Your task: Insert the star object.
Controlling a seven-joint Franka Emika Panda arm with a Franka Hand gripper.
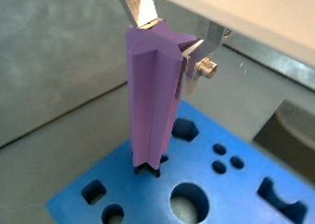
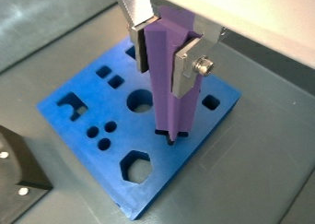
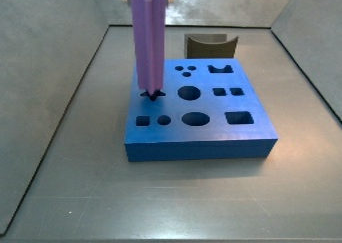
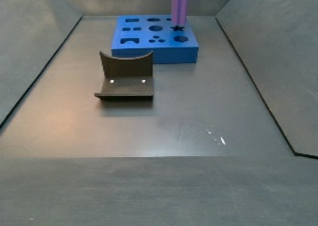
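Gripping the peg [image 1: 154,94] near its top, gripper [image 2: 170,49] fingers [image 2: 187,65] clamped on opposite sides; hanging upright below the gripper, lower tip hovering just above a star-shaped hole near one edge of the blue block [image 3: 201,129], fixture [image 4: 125,76] standing well apart

Grey floor [image 4: 187,127] of the walled work cell, seen in both side views. The blue holed block [image 4: 147,46] rests flat on the floor at upper centre; in a side view [image 3: 201,122] it fills mid-frame. The dark fixture [image 4: 125,78] stands on the floor at centre left, well apart from the block. The gripper [image 2: 167,39] is above the block.
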